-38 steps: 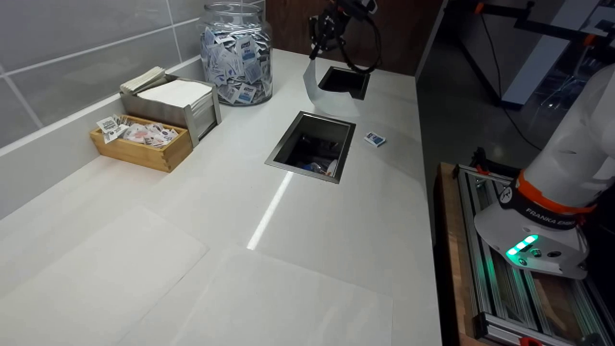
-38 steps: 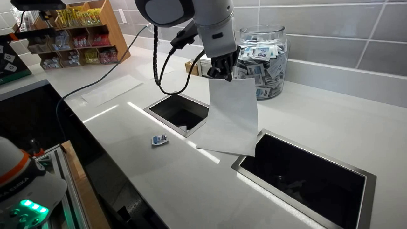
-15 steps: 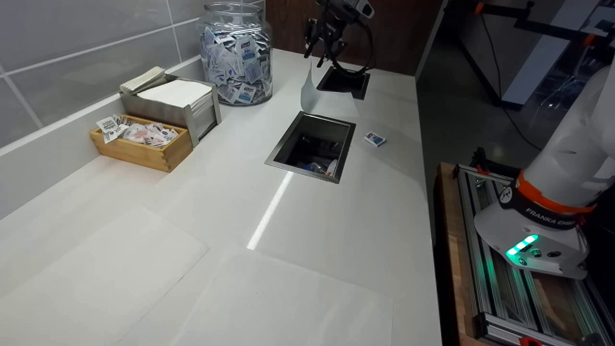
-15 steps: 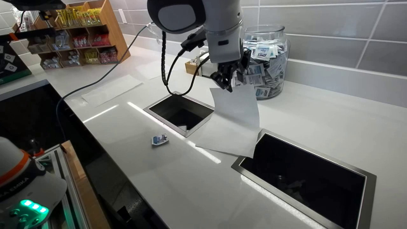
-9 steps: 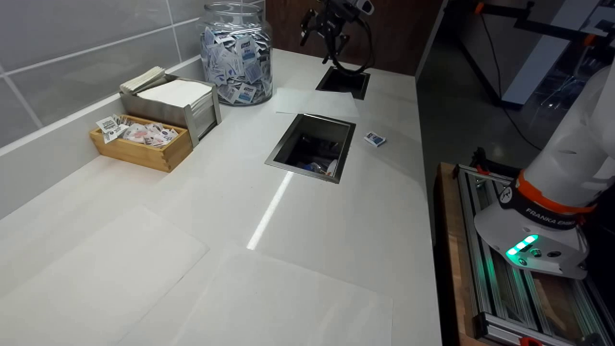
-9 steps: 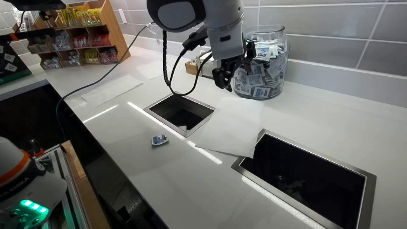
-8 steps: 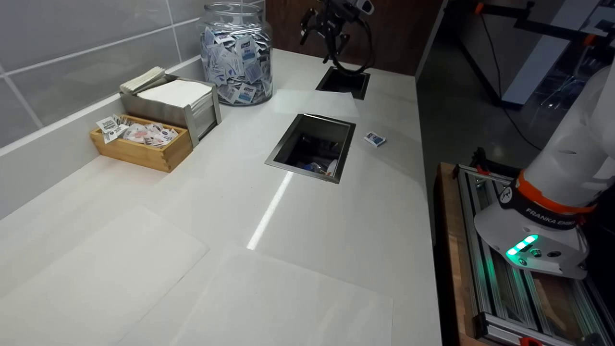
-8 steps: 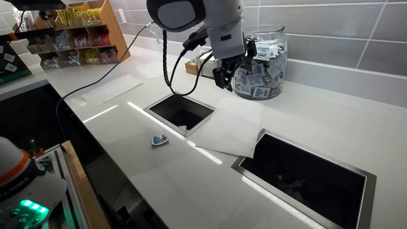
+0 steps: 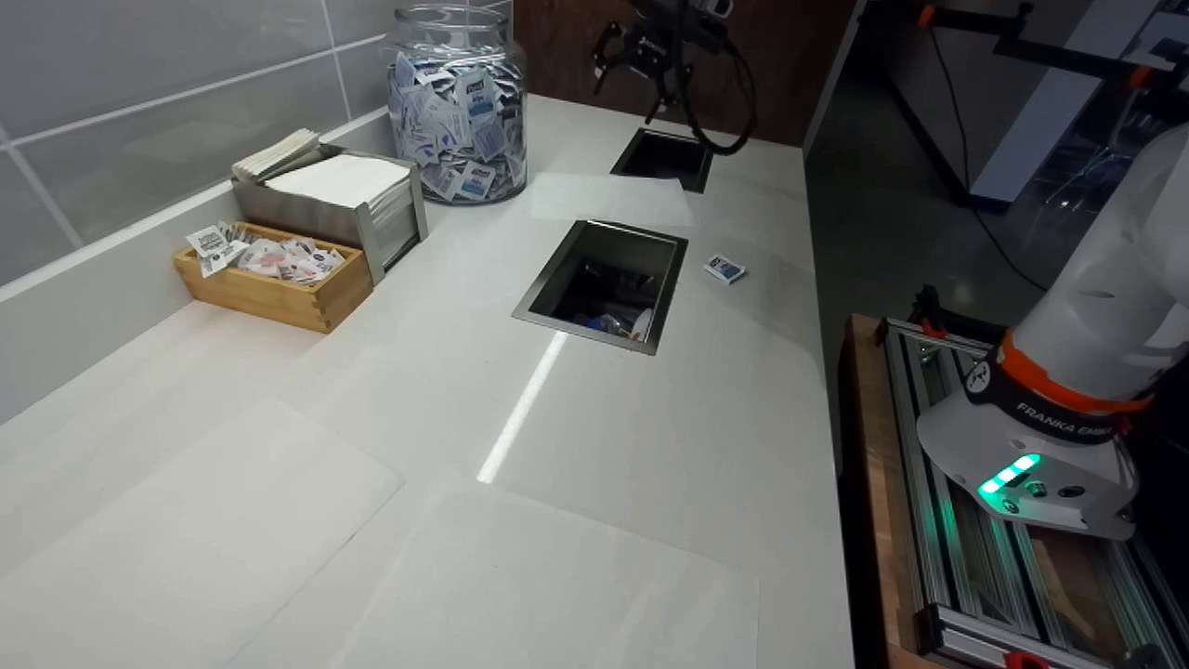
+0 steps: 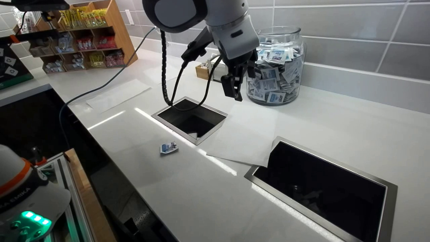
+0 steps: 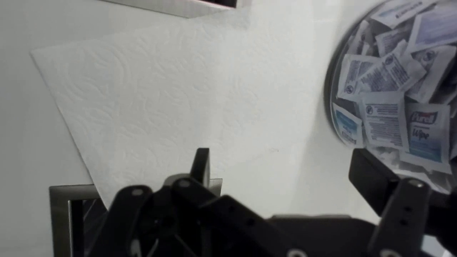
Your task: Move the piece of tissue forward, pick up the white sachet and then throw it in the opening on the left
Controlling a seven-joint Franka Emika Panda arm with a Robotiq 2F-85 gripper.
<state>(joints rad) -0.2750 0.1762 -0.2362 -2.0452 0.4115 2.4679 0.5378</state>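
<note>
Held jaws spread wide and released, with the gripper (image 11: 282, 166) raised over the pale counter (image 10: 188, 188) near the glass jar (image 10: 277, 75) of wipe packets (image 11: 385, 117). Saw the piece of tissue (image 10: 245, 134) lying nearly flat between the left opening (image 10: 174, 128) and the right opening (image 10: 389, 208) in an exterior view, with one corner over the edge of the latter. Found the white sachet (image 10: 168, 147) on the counter near the left opening, blue print upward, apart from the tissue. Noted two more white sheets (image 10: 117, 95) in both exterior views, and a wooden tray (image 9: 251, 297) beside the napkin holder (image 9: 311, 221).
</note>
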